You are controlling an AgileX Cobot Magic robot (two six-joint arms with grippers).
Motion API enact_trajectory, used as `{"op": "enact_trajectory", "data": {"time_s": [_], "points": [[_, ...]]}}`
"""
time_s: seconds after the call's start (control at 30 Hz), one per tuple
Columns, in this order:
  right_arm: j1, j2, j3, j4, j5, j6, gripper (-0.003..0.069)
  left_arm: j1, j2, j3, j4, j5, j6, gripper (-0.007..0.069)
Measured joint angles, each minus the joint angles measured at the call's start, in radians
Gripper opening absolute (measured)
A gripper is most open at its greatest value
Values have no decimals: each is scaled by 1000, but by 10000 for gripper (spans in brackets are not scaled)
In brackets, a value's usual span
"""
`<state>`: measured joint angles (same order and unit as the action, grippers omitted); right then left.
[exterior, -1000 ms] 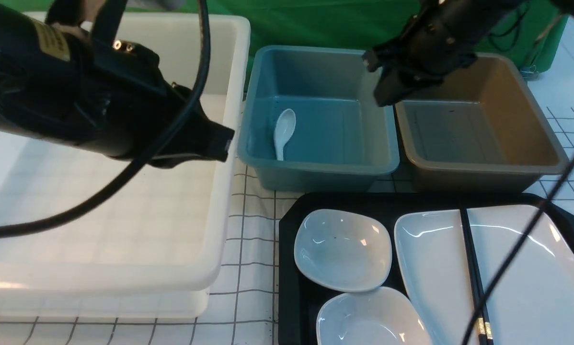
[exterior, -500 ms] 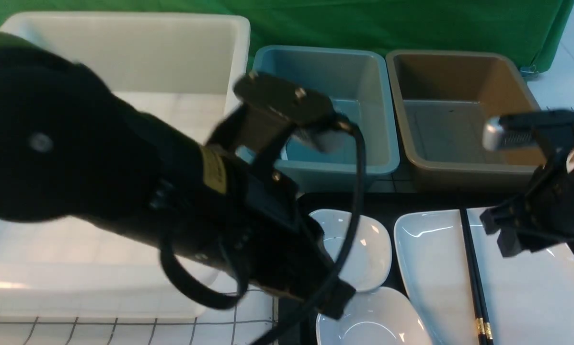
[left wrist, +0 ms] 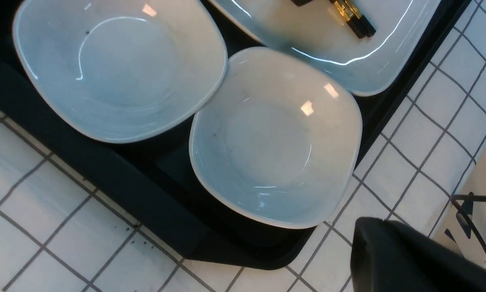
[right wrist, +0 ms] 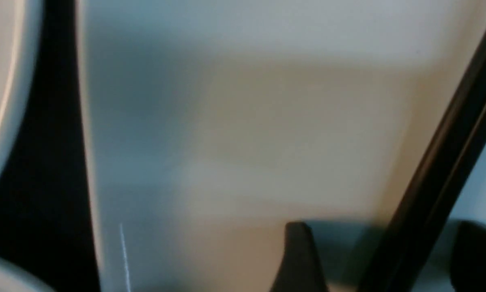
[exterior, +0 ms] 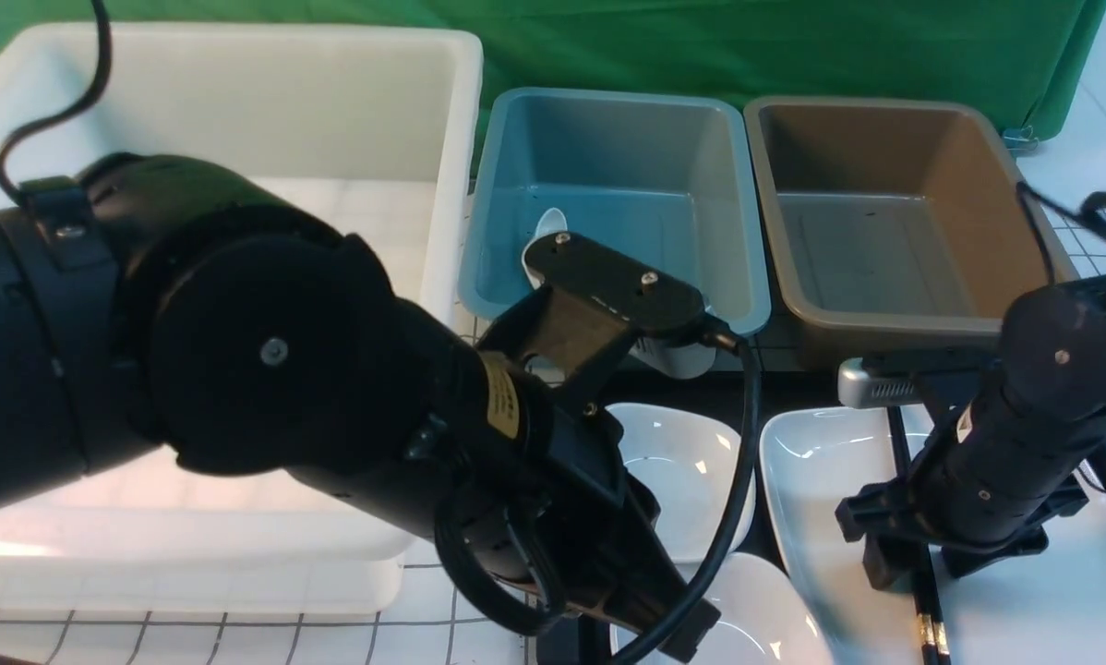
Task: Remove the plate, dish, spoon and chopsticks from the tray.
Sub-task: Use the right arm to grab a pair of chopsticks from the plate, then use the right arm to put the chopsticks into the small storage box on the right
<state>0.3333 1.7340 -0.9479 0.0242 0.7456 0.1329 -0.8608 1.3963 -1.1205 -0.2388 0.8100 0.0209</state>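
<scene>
The black tray (exterior: 763,388) holds a large white plate (exterior: 807,480) and two small white dishes (exterior: 691,466) (exterior: 756,619). Black chopsticks (exterior: 928,617) with gold bands lie along the plate. My right gripper (exterior: 922,565) is low over the plate and open, a finger on each side of the chopsticks (right wrist: 441,178), not touching them. My left gripper (exterior: 687,633) is shut and empty, hanging by the near dish (left wrist: 273,138) just off the tray's corner (left wrist: 243,255). The white spoon (exterior: 547,225) lies in the blue bin, mostly hidden behind my left arm.
Behind the tray stand a blue bin (exterior: 747,277) and a brown bin (exterior: 895,323). A big white bin (exterior: 239,102) fills the left side. My bulky left arm (exterior: 267,369) blocks much of the middle. The checked tablecloth (left wrist: 44,211) shows round the tray.
My right arm came down from the bins onto the plate and opened its jaws round the chopsticks. The left arm swung across and lower toward the near dish.
</scene>
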Motion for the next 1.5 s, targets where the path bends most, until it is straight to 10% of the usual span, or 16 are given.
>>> {"op": "enact_trajectory", "data": {"time_s": [0.23,0.7,0.97,1.13,1.5], "points": [[0,17,-15,-19,38,-40,119,0,0,0,1,0,0,-3],[5,-281,5,81,312,-157,129,0,0,0,2,-102,-2,-3],[-46,-470,-164,98,290,-186,129,0,0,1,57,-471,0,-3],[-181,-336,-379,91,179,-206,129,24,8,-15,121,-704,1,-3],[-262,192,-824,84,53,-229,129,107,145,-152,132,-593,1,-3]]}}
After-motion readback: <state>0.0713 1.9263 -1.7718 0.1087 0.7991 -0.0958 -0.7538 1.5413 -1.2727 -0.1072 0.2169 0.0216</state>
